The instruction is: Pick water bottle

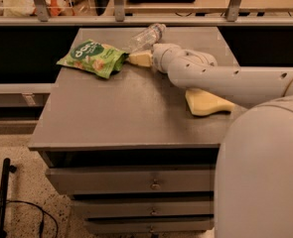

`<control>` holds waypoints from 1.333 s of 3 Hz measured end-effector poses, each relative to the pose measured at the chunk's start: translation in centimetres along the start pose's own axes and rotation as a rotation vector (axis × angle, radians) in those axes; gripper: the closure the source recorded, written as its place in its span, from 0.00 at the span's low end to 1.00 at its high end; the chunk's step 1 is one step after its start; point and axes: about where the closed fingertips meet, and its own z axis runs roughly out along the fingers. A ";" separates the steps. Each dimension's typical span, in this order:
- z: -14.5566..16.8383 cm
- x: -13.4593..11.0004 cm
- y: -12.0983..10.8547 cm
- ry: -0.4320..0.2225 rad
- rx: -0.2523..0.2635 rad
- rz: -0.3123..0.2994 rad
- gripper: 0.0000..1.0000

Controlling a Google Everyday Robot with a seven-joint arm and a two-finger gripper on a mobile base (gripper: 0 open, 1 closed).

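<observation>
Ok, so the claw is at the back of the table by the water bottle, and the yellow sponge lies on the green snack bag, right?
No. The camera view shows the yellow sponge on the table itself, partly under the arm, apart from the green snack bag. The claw is at the back by the water bottle.

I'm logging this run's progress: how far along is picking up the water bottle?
Done: the approach. The gripper sits at the far side of the table, right at the lower end of the water bottle, beside the green snack bag. In hand: the grasp; the bottle leans tilted by the gripper, but a firm hold cannot be confirmed. Left: lifting it clear of the table.
</observation>
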 end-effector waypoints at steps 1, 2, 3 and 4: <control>0.0 0.0 0.0 0.000 0.000 0.000 1.00; 0.0 -0.1 0.0 0.000 0.000 0.000 0.82; 0.0 -0.1 0.0 0.000 0.000 0.000 0.59; -0.1 -0.2 0.0 0.000 0.000 0.000 0.36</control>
